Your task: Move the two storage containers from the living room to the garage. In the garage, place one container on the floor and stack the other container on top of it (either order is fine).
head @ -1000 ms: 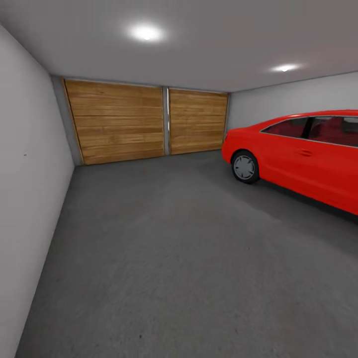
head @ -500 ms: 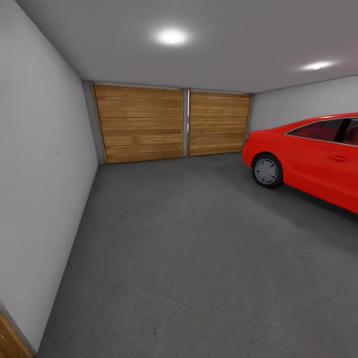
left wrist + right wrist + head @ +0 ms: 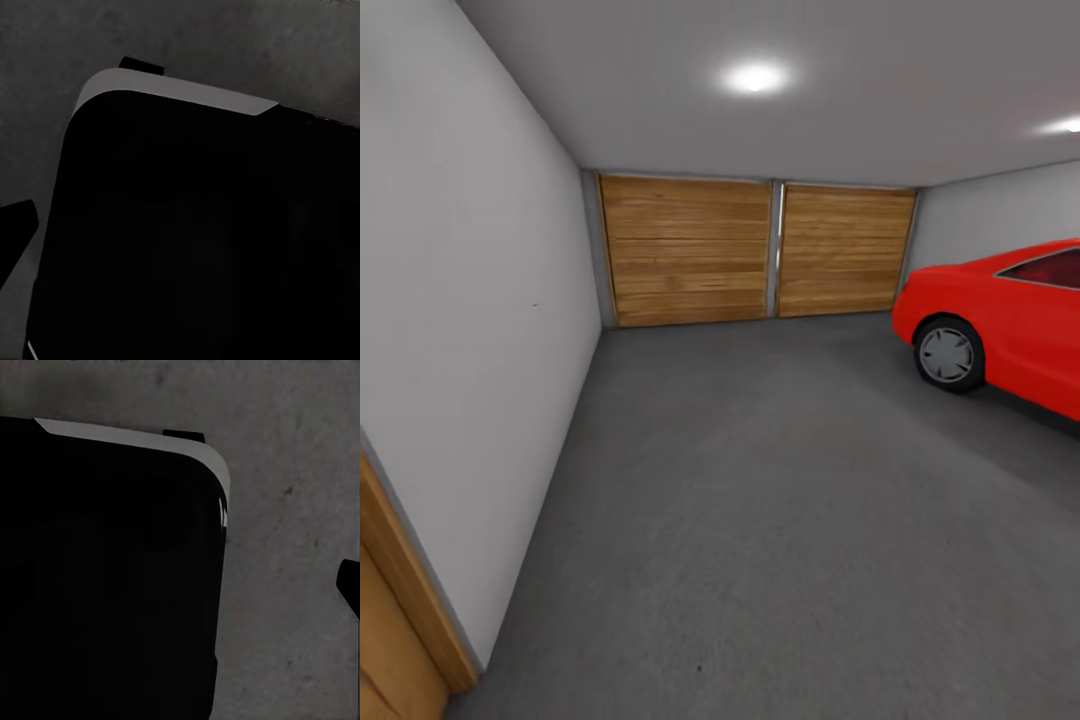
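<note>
The robot stood in the garage; its floor (image 3: 780,500) bore no container, the red car (image 3: 1000,330) at two o'clock. Stacking remained undone. Hand states: cannot tell.

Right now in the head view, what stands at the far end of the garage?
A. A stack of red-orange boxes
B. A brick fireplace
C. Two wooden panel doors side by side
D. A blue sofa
C: two wooden panel doors fill the far wall, beyond the floor and left of the red car.
</note>
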You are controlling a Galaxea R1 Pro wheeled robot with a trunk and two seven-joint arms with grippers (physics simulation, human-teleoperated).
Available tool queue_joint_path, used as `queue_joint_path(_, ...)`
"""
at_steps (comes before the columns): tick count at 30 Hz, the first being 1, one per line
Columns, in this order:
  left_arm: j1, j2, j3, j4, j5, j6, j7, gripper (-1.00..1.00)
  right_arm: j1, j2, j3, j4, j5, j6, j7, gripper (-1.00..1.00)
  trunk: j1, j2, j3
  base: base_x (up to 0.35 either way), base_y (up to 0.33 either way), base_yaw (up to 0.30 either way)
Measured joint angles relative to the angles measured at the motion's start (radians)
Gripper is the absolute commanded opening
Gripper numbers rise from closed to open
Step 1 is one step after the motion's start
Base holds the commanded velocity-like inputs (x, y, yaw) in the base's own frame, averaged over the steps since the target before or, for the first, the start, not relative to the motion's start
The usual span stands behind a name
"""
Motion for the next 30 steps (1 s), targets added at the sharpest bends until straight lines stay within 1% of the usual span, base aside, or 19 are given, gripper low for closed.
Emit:
queue_joint_path(6, 0.0, 0.0, 0.0, 0.0, 0.0, 0.0, 0.0, 1.0, 0.0, 0.0, 0.0, 0.0, 0.0, 0.0, 0.0, 1.0, 0.0, 0.0, 0.003, 0.0, 0.0, 0.261)
queue_joint_path(11, 0.0, 0.0, 0.0, 0.0, 0.0, 0.0, 0.0, 1.0, 0.0, 0.0, 0.0, 0.0, 0.0, 0.0, 0.0, 1.0, 0.0, 0.0, 0.004, 0.0, -0.004, 0.082)
queue_joint_path(14, 0.0, 0.0, 0.0, 0.0, 0.0, 0.0, 0.0, 1.0, 0.0, -0.002, -0.001, 0.0, 0.0, -0.001, 0.001, 1.0, 0.0, 0.0, 0.004, 0.0, -0.216, 0.004)
queue_joint_path(19, 0.0, 0.0, 0.0, 0.0, 0.0, 0.001, 0.0, 1.0, 0.0, -0.015, 0.0, 0.0, 0.003, 0.0, 0.003, 1.0, 0.0, 0.0, 0.004, 0.0, -0.255, 0.001)
queue_joint_path(30, 0.0, 0.0, 0.0, 0.0, 0.0, 0.0, 0.0, 1.0, 0.0, -0.019, 0.001, -0.001, 0.006, 0.001, 0.001, 1.0, 0.0, 0.0, 0.004, 0.0, -0.266, 0.008)
